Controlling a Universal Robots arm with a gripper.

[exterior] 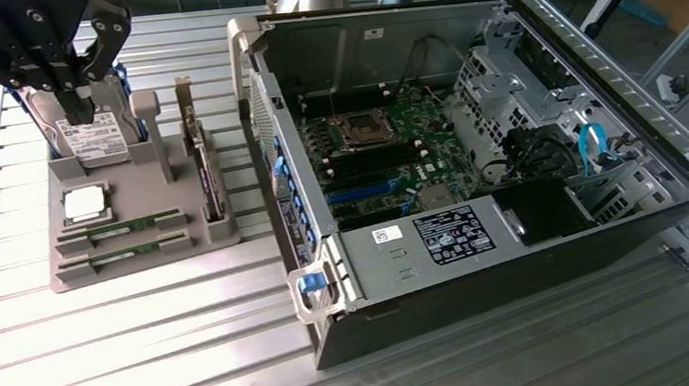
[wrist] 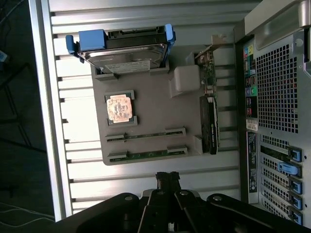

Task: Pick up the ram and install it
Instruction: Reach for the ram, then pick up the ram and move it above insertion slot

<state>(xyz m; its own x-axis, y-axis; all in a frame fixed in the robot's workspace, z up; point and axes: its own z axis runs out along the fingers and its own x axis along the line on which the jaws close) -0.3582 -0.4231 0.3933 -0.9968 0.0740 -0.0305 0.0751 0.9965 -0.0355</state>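
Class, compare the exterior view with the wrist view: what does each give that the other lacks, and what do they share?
Exterior view: the inside of the open computer case, with the motherboard, its processor socket and a blue cable.
Wrist view: the case's rear panel, with a perforated grille and coloured ports.
Both: the grey tray holding the hard drive, processor chip, two ram sticks and expansion card, plus the shut gripper.

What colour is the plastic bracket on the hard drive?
Blue. The bracket shows best in the wrist view.
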